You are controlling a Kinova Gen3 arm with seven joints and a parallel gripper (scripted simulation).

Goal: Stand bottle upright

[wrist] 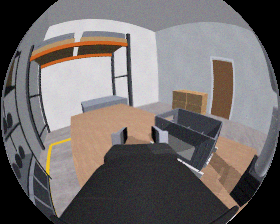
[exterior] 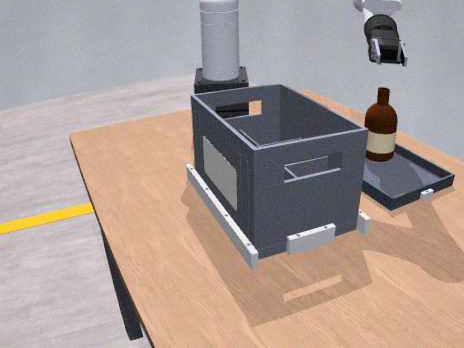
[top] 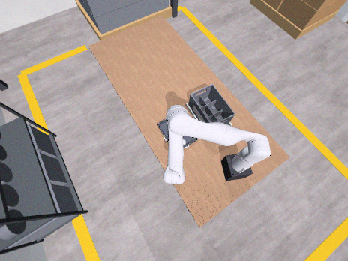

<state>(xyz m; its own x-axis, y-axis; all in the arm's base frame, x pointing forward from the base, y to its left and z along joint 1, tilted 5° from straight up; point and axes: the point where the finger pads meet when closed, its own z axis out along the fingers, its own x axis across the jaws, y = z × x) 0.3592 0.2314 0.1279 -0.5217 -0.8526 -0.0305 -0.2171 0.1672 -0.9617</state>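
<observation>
A brown bottle (exterior: 381, 125) with a cream label stands upright on the dark grey tray (exterior: 404, 177), near its far end. My gripper (exterior: 388, 57) hangs in the air well above the bottle's neck, apart from it, with its fingers open and nothing between them. The dark grey crate (exterior: 278, 160) with inner dividers sits level on the wooden table just left of the tray. In the overhead view the arm (top: 202, 132) covers most of the tray (top: 165, 129) and hides the bottle. The crate (top: 211, 104) shows beside it. The wrist view shows the crate (wrist: 188, 131) and the table, not the bottle.
White guide rails (exterior: 220, 210) edge the crate's base. The robot's base (exterior: 220, 78) stands behind the crate. Shelving racks (top: 34, 177), a grey block (top: 120, 1) and cardboard boxes (top: 300, 4) stand around the table, beyond the yellow floor lines.
</observation>
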